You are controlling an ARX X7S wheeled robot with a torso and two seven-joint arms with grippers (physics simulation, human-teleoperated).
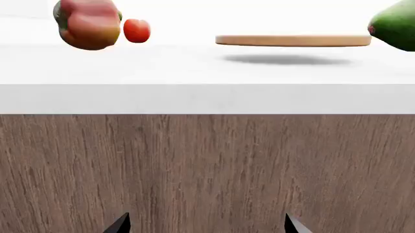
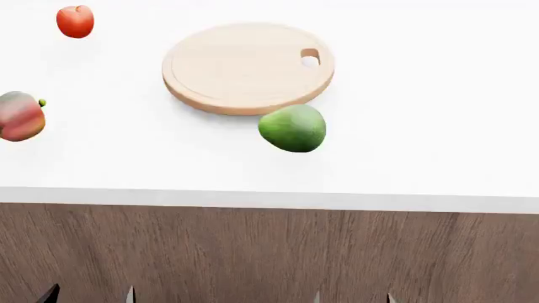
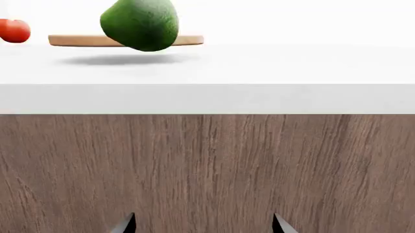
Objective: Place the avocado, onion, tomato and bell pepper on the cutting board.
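Observation:
The round light-wood cutting board (image 2: 244, 66) lies bare on the white counter, its oval hole toward the right. The green avocado (image 2: 292, 128) sits just in front of the board, near its front-right rim. The red tomato (image 2: 75, 21) is at the far left back, and the red-and-green bell pepper (image 2: 20, 116) is at the left edge of the head view. The onion is out of view. Both grippers hang below the counter, facing the wood cabinet front: left gripper (image 1: 206, 224) open, right gripper (image 3: 203, 224) open, each holding nothing. Only their fingertips show.
The white counter (image 2: 404, 158) has a thick front edge (image 2: 269, 199) above a brown wood-grain cabinet face (image 2: 269, 259). In the left wrist view the bell pepper (image 1: 87, 23), tomato (image 1: 136, 30), board (image 1: 292, 41) and avocado (image 1: 395, 26) line up along the counter top.

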